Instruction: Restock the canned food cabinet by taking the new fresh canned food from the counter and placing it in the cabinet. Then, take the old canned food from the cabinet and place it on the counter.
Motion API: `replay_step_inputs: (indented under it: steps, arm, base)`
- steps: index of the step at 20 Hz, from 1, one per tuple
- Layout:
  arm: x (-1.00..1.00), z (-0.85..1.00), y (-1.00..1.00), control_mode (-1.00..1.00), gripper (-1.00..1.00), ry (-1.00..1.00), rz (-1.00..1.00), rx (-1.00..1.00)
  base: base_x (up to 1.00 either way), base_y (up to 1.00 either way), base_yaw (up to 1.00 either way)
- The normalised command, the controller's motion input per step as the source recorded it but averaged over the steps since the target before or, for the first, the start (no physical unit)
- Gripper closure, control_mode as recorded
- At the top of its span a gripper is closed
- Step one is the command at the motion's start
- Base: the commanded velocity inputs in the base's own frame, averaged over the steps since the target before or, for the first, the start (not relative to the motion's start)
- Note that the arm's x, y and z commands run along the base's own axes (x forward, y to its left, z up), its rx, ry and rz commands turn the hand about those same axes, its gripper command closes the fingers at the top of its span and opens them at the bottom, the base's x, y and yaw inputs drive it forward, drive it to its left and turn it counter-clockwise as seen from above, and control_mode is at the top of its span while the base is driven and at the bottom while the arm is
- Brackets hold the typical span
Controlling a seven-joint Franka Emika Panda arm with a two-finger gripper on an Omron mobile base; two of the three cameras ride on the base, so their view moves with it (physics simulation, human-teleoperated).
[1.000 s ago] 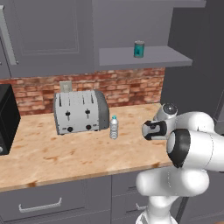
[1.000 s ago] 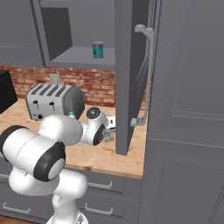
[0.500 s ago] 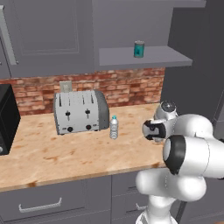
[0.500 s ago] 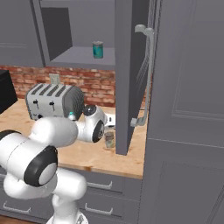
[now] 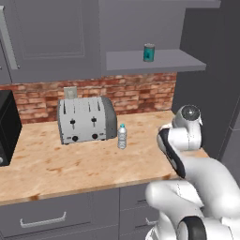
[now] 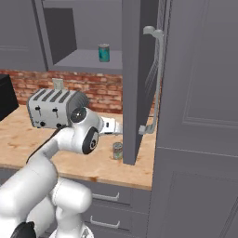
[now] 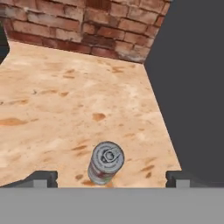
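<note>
Two cans are seen. The teal-blue can (image 5: 149, 52) is set upright on the shelf board of the cabinet (image 5: 159, 63), so the first half of the job looks done. The old can (image 7: 106, 162), with its yellow-green label, is stood upright on the bench (image 7: 74, 105), close to the open cabinet door (image 6: 135, 83) and near the front edge. The hand (image 7: 111, 178) is held over that can and is pointed down at it. In the hand view, the can's grey top is seen straight ahead, between the two dark fingertips (image 7: 41, 178) and well past them. The hand is spread wide and nothing is held in it. The can's long side runs up and down, so it is best met from above, it is judged. A toaster (image 5: 86, 119) and a small water bottle (image 5: 122, 136) are stood well apart from the can, further left on the bench.
</note>
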Motion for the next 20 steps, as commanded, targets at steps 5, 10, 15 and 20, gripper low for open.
replay_step_inputs:
  steps: [5,10,15,20]
  arm:
    - [-1.0,0.67,0.45,-1.0,-1.0,-0.24,0.0,0.0]
    - [-1.0,0.97,0.87,-1.0,-1.0,-0.27,0.08,-0.04]
    - [-0.73,0.87,0.78,-1.0,-1.0,-0.51,0.14,-0.1]
    - [0.02,-0.05,0.0,-1.0,-1.0,0.0,0.0,-0.02]
  base:
    - [0.0,0.0,0.0]
    - [0.0,0.0,0.0]
    - [0.0,0.0,0.0]
    - [0.0,0.0,0.0]
